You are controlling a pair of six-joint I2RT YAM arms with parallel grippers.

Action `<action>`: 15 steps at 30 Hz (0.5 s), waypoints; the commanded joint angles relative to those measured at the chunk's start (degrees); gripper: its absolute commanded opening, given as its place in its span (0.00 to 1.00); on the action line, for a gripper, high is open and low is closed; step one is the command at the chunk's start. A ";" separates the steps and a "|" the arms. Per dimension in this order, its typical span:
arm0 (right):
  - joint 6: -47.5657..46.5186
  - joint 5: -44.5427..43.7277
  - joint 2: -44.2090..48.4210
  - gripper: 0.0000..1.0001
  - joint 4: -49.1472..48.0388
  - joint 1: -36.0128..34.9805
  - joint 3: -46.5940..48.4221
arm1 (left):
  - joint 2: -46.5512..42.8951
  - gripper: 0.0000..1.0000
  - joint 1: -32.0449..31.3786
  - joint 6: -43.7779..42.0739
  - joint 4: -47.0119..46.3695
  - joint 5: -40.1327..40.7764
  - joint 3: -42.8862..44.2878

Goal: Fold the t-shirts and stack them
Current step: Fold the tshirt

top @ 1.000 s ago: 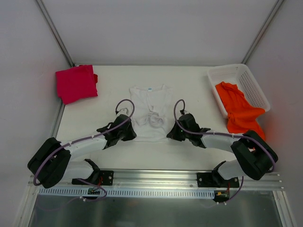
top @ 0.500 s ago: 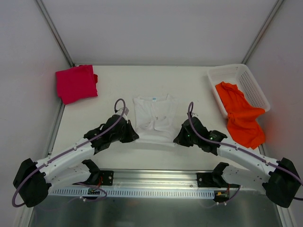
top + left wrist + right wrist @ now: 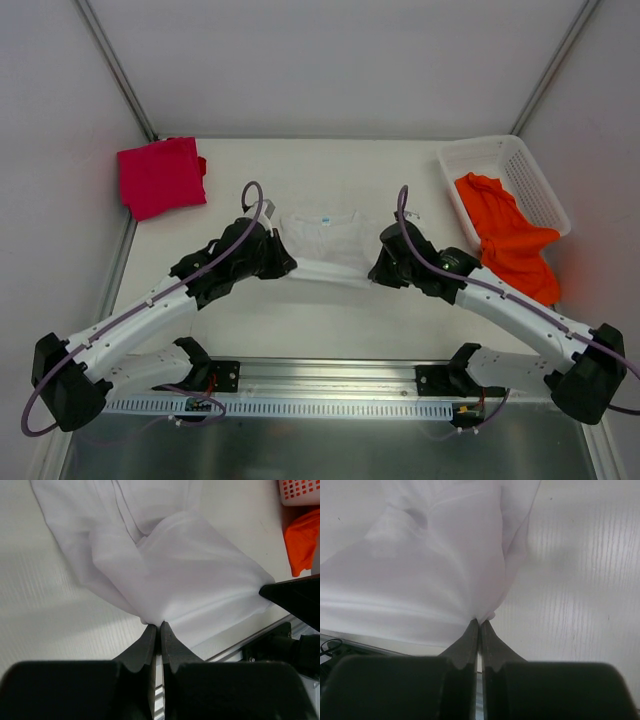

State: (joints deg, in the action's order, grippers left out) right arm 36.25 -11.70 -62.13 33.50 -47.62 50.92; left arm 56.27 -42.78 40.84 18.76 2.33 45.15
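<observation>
Top external view: the left gripper (image 3: 281,266) and the right gripper (image 3: 379,272) sit at opposite lower corners of the white t-shirt (image 3: 325,238), each pinched shut on a corner of the cloth. The shirt stretches between them, its blue neck label on the side farthest from both. The magenta-red t-shirt (image 3: 160,176) lies well beyond the left gripper, off to its outer side, flat on the table (image 3: 300,320). The orange t-shirt (image 3: 506,236) lies on the right gripper's outer side, draped half in and half out of the white lattice basket (image 3: 470,151). Left wrist view: the left gripper's (image 3: 160,625) jaws are pressed together on a bunched fold of the white t-shirt (image 3: 190,575), which spreads ahead of the fingertips over the table (image 3: 45,620); the orange t-shirt (image 3: 302,540) and a basket (image 3: 300,490) corner show far ahead to the right. Right wrist view: the right gripper (image 3: 480,622) has its jaws closed on a gathered point of the white t-shirt (image 3: 435,570), the cloth fanning ahead and to the left, with bare table (image 3: 580,580) to the right of the fingers.
</observation>
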 commanded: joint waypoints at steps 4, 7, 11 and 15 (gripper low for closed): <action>-5.83 -2.18 -9.66 0.03 3.24 1.47 10.68 | 3.40 0.01 1.38 -4.36 1.28 6.63 6.53; -8.30 -1.39 -14.94 0.03 3.16 3.48 15.34 | 6.04 0.01 4.71 -4.80 1.28 6.55 8.81; -11.63 -0.16 -21.00 0.02 3.15 6.65 21.41 | 12.00 0.00 9.90 -5.94 -0.65 4.09 11.88; -14.45 0.72 -26.45 0.02 3.16 9.29 26.33 | 17.46 0.00 14.13 -6.83 -2.94 2.68 14.44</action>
State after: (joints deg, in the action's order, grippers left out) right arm 26.00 -11.05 -86.46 34.83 -40.12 73.41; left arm 70.98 -31.44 36.49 18.41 5.13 56.31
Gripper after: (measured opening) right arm 0.031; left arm 0.014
